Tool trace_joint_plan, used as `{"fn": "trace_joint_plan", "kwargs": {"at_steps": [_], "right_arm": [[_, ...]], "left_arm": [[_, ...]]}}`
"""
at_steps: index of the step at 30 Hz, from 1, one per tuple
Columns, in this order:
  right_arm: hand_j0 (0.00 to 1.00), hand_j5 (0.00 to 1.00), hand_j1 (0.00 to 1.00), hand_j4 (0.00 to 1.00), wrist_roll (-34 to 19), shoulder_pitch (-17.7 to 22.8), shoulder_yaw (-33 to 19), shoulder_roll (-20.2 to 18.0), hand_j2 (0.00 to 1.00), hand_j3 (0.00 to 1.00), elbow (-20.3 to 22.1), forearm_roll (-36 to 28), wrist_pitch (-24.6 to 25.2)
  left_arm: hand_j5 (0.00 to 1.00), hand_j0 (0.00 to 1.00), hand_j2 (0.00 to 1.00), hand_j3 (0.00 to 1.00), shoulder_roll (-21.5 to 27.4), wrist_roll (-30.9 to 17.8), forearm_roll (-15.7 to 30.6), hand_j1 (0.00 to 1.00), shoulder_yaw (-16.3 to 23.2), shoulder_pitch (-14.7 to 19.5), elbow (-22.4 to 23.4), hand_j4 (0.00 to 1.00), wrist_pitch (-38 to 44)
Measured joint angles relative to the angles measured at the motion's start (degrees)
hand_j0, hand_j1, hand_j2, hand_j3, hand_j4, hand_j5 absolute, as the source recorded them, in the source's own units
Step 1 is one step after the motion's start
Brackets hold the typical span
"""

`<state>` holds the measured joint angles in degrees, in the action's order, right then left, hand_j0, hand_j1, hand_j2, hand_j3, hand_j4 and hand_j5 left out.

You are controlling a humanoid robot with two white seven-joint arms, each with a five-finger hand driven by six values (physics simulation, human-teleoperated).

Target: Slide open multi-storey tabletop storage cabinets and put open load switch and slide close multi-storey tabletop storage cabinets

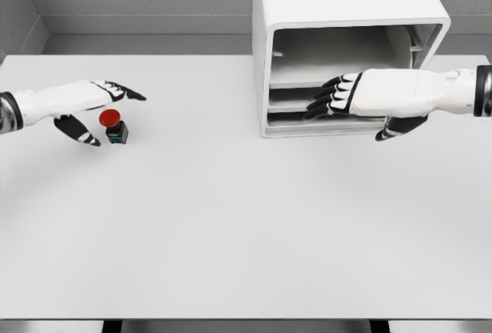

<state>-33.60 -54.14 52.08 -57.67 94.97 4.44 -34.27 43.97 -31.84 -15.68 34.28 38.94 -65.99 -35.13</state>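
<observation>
On the left of the white table, the left hand comes in with fingers spread, thumb below and forefinger stretched above, holding nothing. Just beside it, between thumb and forefinger, stands the switch, a small black block with a red round cap, upright on the table. To the right sits the white cabinet with shelves showing. The right hand hovers before its lower shelves, fingers loosely curled, gripping nothing I can make out
</observation>
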Motion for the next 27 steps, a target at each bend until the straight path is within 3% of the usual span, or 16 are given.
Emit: {"fn": "trace_joint_plan", "kwargs": {"at_steps": [13, 14, 15, 18, 23, 27], "right_arm": [[1.00, 1.00, 1.00, 1.00, -1.4, -1.6, -0.1, 2.3, 1.00, 1.00, -3.1, -0.3, 11.7], [1.00, 1.00, 1.00, 1.00, -1.4, -1.6, -0.1, 2.7, 1.00, 1.00, -3.6, -0.3, 12.1], [1.00, 1.00, 1.00, 1.00, -1.4, -1.6, -0.1, 2.9, 1.00, 1.00, -4.0, -0.3, 12.4], [1.00, 1.00, 1.00, 1.00, -1.4, -1.6, -0.1, 3.3, 1.00, 1.00, -4.7, -0.2, 12.8], [1.00, 1.00, 1.00, 1.00, -1.4, -1.7, 0.0, 4.3, 1.00, 1.00, -6.9, -0.2, 13.1], [1.00, 1.00, 1.00, 1.00, -1.4, -1.9, 0.0, 5.3, 1.00, 1.00, -9.8, 0.0, 13.1]], "left_arm": [[1.00, 1.00, 1.00, 1.00, -1.2, 0.1, -1.6, 1.00, 1.1, 0.1, 1.6, 1.00, 0.0], [0.98, 0.98, 0.98, 0.98, -1.1, 0.1, -1.7, 0.98, 1.1, 0.0, 1.7, 0.98, 0.0], [0.87, 0.87, 0.87, 0.87, -1.1, 0.2, -1.8, 0.87, 1.1, 0.0, 1.7, 0.87, 0.0], [0.71, 0.71, 0.71, 0.71, -0.9, 0.3, -1.6, 0.71, 1.2, 0.0, 1.7, 0.71, 0.0], [0.54, 0.54, 0.54, 0.54, -0.8, 0.4, -1.4, 0.54, 1.2, -0.2, 1.7, 0.54, 0.0], [0.48, 0.48, 0.48, 0.48, -0.7, 0.3, -1.1, 0.48, 1.2, -0.3, 1.6, 0.48, 0.0]]}}
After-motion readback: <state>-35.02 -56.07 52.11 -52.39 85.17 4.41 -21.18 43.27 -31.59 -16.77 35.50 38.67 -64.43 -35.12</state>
